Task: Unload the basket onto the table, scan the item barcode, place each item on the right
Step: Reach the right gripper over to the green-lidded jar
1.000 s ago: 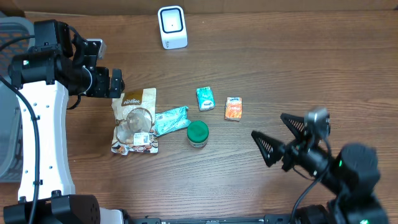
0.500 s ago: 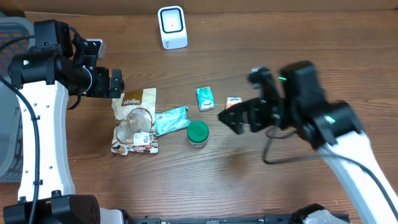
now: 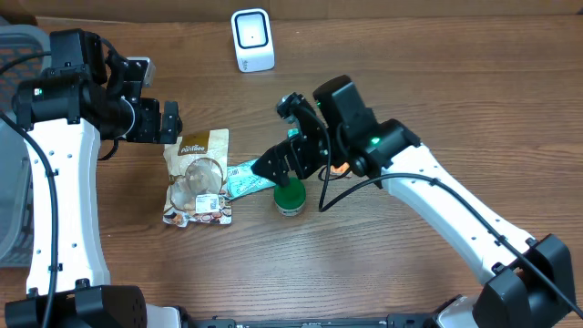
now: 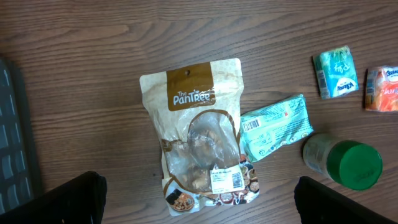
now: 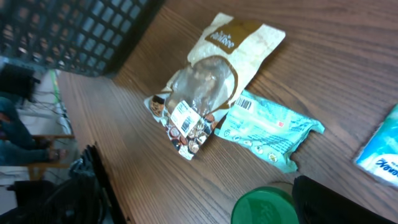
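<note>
The right arm has swung in from the near right corner of the counter (image 3: 437, 100), and the right claw (image 3: 284, 164) now hangs over the middle cluster of goods, just above the jar (image 4: 341, 162). Its fingers are spread wide with nothing between them. The left arm has not shifted. The left claw (image 3: 162, 121) is likewise wide apart and empty, beside the top edge of the snack pouch (image 4: 198, 134).

The counter is brown wood grain. The pouch is a flat, glossy bag with a tan band on top, a clear window showing pale brown pieces inside, and a white label near its bottom. Touching its right edge lies a crinkled teal wrapper (image 4: 275, 126), pillow-shaped, with a barcode printed at one end. The jar lies just right of the wrapper: a pale speckled body under a smooth round green lid. Farther back sit a small teal packet (image 4: 336, 73) and an orange packet (image 4: 382, 88), apart from each other.

The scanner (image 3: 252, 39), a white rounded box with a dark window, stands at the far edge, well away from the goods. A grey mesh basket (image 3: 14, 55) is at the left.
</note>
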